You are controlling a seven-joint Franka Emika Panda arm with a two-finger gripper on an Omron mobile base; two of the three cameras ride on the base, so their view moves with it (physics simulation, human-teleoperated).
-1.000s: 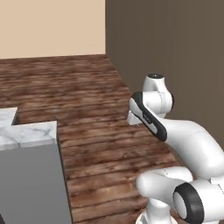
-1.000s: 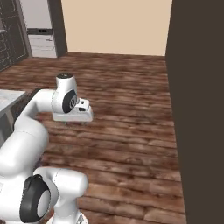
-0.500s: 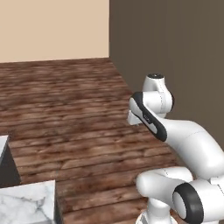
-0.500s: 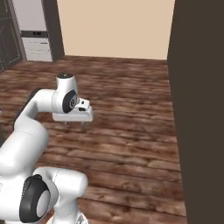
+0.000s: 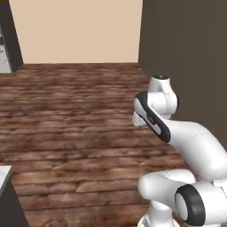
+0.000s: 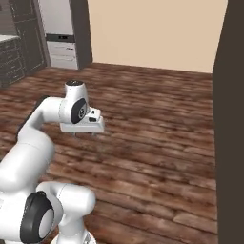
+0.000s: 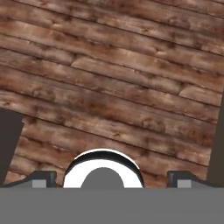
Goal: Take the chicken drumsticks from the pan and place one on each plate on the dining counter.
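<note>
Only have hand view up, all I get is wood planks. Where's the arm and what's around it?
Observer: The gripper hangs over bare wood floor, fingers pointing down, nothing between them.
Operator: Any counter nearby?
Observer: Left base view has one pale marble corner at its lower left edge, well apart from the arm.
Operator: Anything further out?
Observer: Right base view shows a white appliance against the far wall, with dark cabinets to its left.

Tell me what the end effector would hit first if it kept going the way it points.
Most likely the wooden floor: the open end effector points down at bare planks, nothing visible between.
</note>
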